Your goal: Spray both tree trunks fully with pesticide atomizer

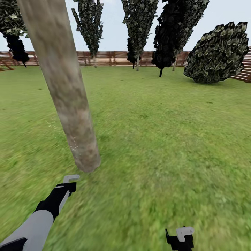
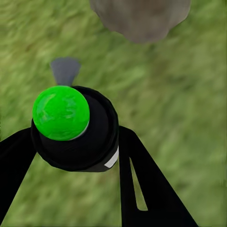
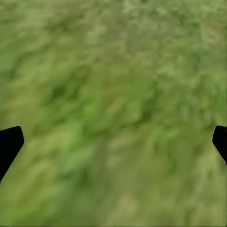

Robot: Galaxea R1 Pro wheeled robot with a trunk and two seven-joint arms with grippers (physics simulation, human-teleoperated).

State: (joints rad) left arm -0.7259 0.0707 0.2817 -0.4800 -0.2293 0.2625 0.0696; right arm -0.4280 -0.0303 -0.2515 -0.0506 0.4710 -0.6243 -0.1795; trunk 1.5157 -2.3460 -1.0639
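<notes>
A thick grey-brown tree trunk (image 1: 66, 90) rises from the grass just ahead of my left arm, and its base (image 2: 140, 17) also appears in the left wrist view. My left gripper (image 1: 65, 190) (image 2: 75, 137) is shut on the pesticide atomizer (image 2: 71, 127), a black round body with a bright green cap and a grey nozzle (image 1: 71, 178) that points toward the foot of the trunk. My right gripper (image 1: 179, 237) (image 3: 113, 142) hangs low at the right over bare grass, open, with nothing between its fingers.
Green lawn (image 1: 167, 139) spreads all around. A brown slat fence (image 1: 111, 58) closes the far side, with several dark narrow trees (image 1: 139, 24) and a big round bush (image 1: 218, 54) in front of it.
</notes>
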